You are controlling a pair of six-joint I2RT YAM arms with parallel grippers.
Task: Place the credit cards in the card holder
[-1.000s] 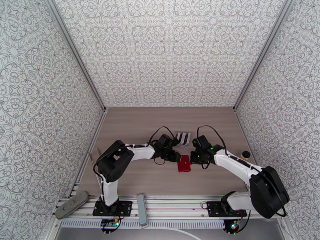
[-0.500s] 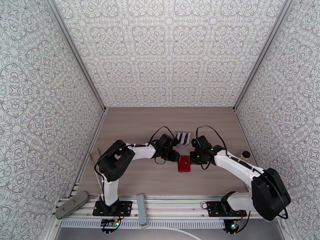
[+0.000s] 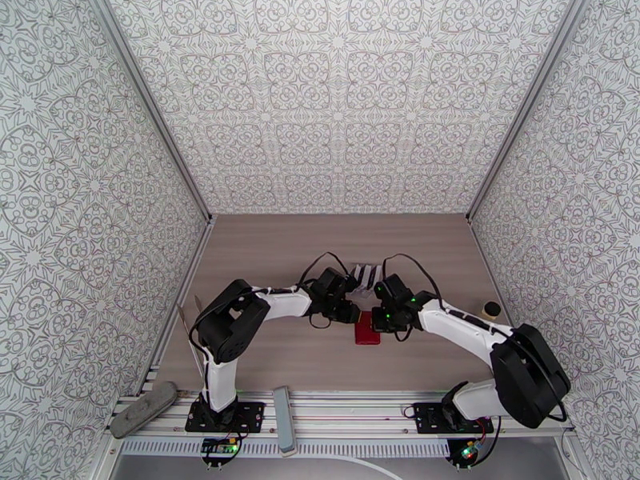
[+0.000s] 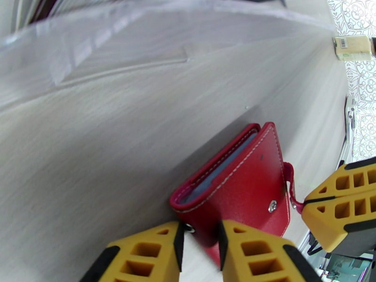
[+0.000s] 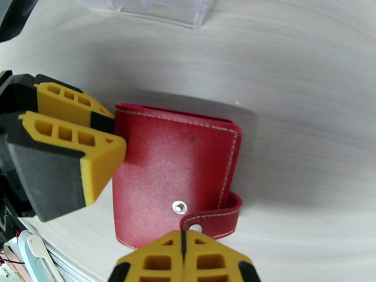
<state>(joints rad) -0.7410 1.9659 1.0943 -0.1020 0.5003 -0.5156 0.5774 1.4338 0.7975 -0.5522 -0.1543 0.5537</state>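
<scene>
We saw the card holder [image 3: 369, 328] lying closed mid-bench [image 3: 272, 250], its long axis running near to far, squarely between the two arms. The left pincer [image 4: 199, 236] was clamped on its left edge. The right pincer [image 5: 183, 243], fingers together, sat tip-on against the snap tab [image 5: 211, 219] on the right edge, so we judged it best placed to snap it shut. Both arms reached inward, wrists low.
</scene>
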